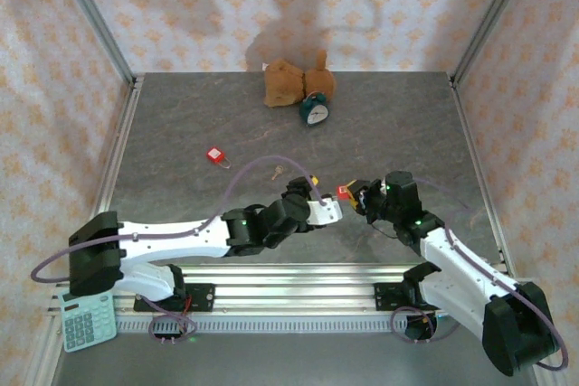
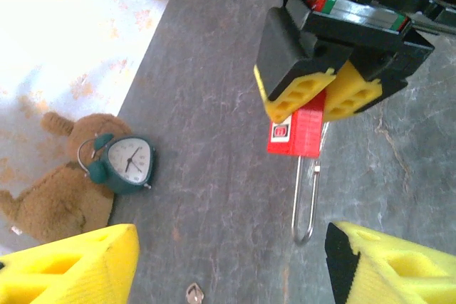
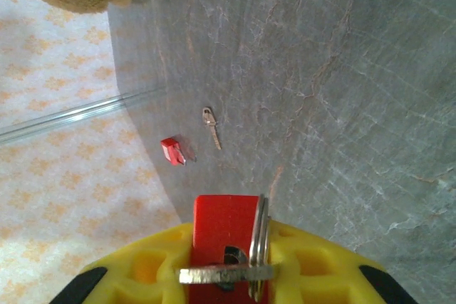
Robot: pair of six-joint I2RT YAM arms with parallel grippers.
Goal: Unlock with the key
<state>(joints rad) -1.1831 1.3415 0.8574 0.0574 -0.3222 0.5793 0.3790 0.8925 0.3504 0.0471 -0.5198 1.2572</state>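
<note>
Top view: close to the bench's (image 1: 407, 124) near edge, the right gripper (image 1: 357, 194) clenches a red padlock (image 1: 344, 192). The left gripper (image 1: 326, 198) sits just beside it. A second padlock (image 1: 215, 155) and a loose key (image 1: 279, 172) lie left of centre.

Left wrist: the left fingers (image 2: 71, 265) are spread wide, grasping nothing. The shackle (image 2: 305, 204) points toward them.

Right wrist: a key (image 3: 226, 273) with ring crosses the held padlock.

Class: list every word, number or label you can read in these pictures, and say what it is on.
No text reads clearly.
White label on the held red padlock: blurred.
Dial of the alarm clock: numerals too small.
Keys of the calculator: too small.
</note>
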